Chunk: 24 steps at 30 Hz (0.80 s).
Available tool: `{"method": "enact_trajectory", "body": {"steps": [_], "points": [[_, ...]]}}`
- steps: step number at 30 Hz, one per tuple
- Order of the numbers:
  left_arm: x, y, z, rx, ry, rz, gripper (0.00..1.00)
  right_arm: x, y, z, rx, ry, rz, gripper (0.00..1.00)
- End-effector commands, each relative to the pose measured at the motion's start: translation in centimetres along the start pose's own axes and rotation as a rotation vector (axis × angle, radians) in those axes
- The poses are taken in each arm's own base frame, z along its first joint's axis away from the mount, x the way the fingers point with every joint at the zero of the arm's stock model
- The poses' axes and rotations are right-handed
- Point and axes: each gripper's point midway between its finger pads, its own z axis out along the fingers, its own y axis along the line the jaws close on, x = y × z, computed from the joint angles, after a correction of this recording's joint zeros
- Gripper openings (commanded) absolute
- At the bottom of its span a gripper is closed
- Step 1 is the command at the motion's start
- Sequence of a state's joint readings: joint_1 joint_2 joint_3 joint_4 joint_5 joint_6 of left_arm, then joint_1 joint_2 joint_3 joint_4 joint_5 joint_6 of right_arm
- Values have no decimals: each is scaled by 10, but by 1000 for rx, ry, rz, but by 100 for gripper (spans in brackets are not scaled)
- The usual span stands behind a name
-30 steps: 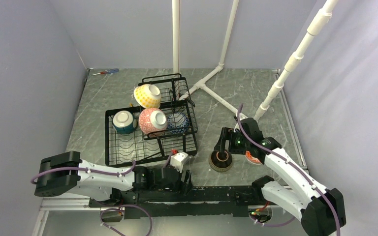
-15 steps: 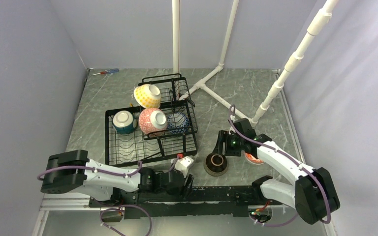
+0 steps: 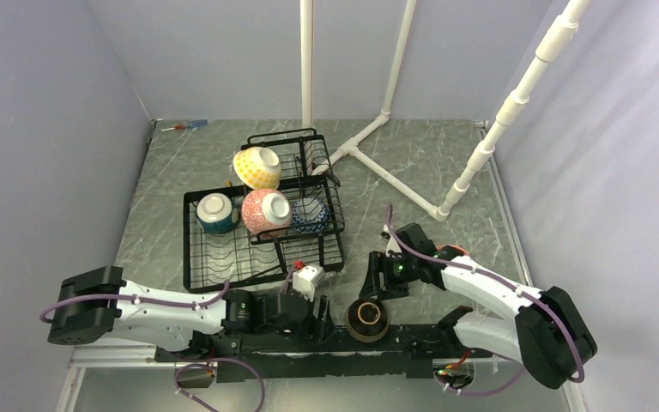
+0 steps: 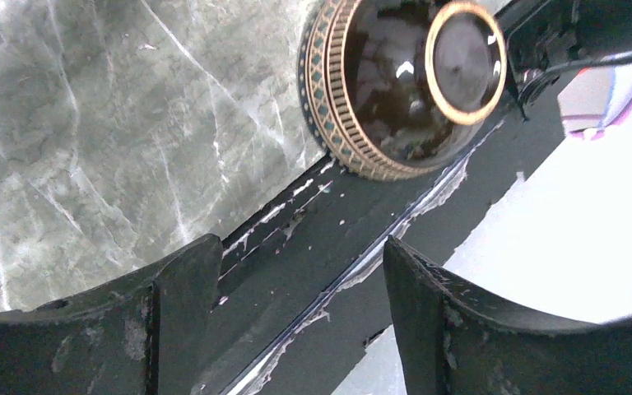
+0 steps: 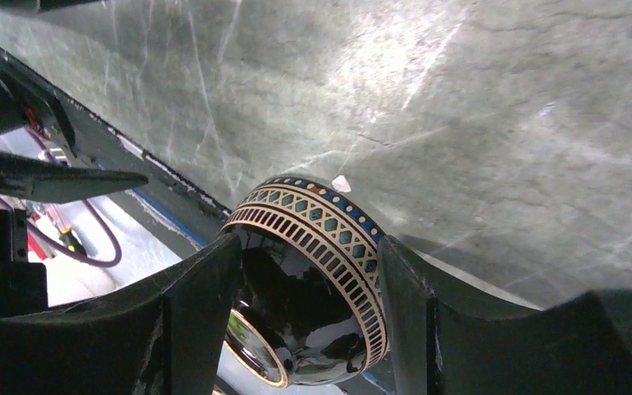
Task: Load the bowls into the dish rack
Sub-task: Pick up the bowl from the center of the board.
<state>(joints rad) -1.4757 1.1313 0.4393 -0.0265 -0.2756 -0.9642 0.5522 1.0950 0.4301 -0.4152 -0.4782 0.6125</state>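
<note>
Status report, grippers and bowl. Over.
Left gripper open, empty. Right gripper shut on upturned brown bowl at table's near edge. Left gripper sits between it and dish rack.

Soft, even light from above is filling the top external view, leaving only faint shadows under the dish rack (image 3: 185,245) and the arms. In the wrist views, small hard highlights are glinting off the glossy dark banded bowl (image 4: 395,90). The marble table (image 5: 494,90) is catching a broad pale sheen, and the area past its edge is washing out white. The left gripper (image 4: 300,243) and right gripper (image 5: 309,243) are looming dark and soft-edged near the lens.
</note>
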Motion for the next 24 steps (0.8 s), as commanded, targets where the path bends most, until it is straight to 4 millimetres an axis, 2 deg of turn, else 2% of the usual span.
{"method": "enact_trajectory", "body": {"steps": [1, 6, 13, 19, 24], "points": [[-9, -12, 0, 70, -6, -114, 76, 3, 17, 3, -60, 18, 8, 65], [1, -18, 3, 113, 48, -132, 75, -1, 17, 0, -26, -6, -7, 66], [13, -31, 12, 187, 95, -223, 73, -11, 0, -20, 109, -121, 21, 75], [18, -36, 28, 179, 139, -236, 75, 11, 0, -21, 65, -81, 100, 75], [16, -25, 31, 154, 126, -281, 73, 31, 0, -26, 33, -40, 152, 75]]}}
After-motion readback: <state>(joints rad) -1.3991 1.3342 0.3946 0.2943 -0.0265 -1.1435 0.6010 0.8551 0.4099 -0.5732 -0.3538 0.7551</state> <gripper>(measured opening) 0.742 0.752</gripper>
